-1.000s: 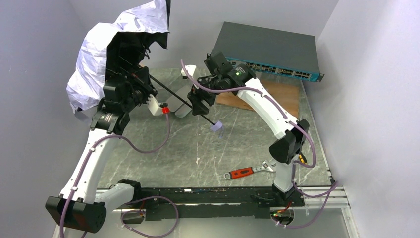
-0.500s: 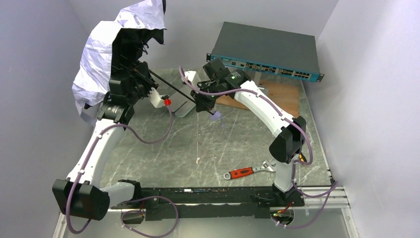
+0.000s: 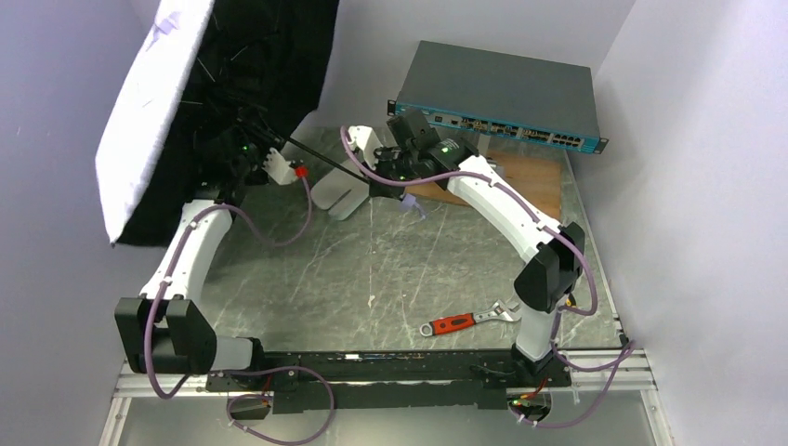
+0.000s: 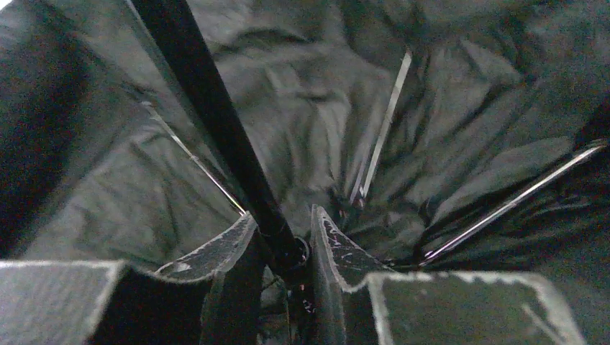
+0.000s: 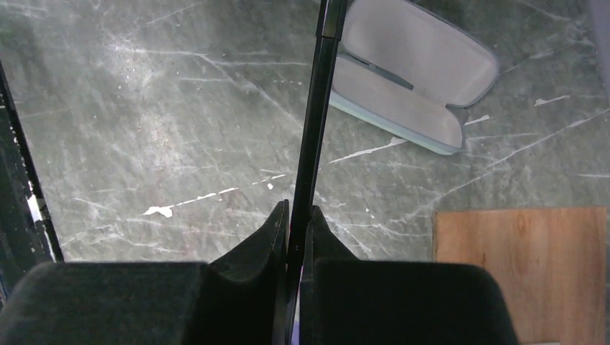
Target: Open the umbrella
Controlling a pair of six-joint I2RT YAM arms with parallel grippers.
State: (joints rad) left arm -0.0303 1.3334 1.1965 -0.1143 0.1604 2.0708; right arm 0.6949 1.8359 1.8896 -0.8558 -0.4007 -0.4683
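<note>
The umbrella (image 3: 237,70) stands spread at the upper left, with its black inner side toward me and its pale outer fabric (image 3: 139,121) along the left edge. Its thin black shaft (image 3: 325,163) slants down to the right. My right gripper (image 3: 376,186) (image 5: 296,208) is shut on the shaft (image 5: 316,122), just above the lavender handle (image 3: 412,206). My left gripper (image 3: 256,128) (image 4: 282,219) reaches into the canopy. Its jaws stand slightly apart around the shaft (image 4: 216,115) at the hub, among the metal ribs (image 4: 381,126).
An open pale clamshell case (image 3: 339,195) (image 5: 410,79) lies on the marble table (image 3: 372,269) under the shaft. A network switch (image 3: 502,88) sits at the back, and a wooden board (image 3: 530,181) (image 5: 518,266) lies in front of it. A red-handled wrench (image 3: 460,322) lies near the front.
The crumpled canopy has sprung out wide and taut. My left arm has pushed up along the shaft, and its jaws have parted a little. My right gripper has shut on the shaft and drawn back.
</note>
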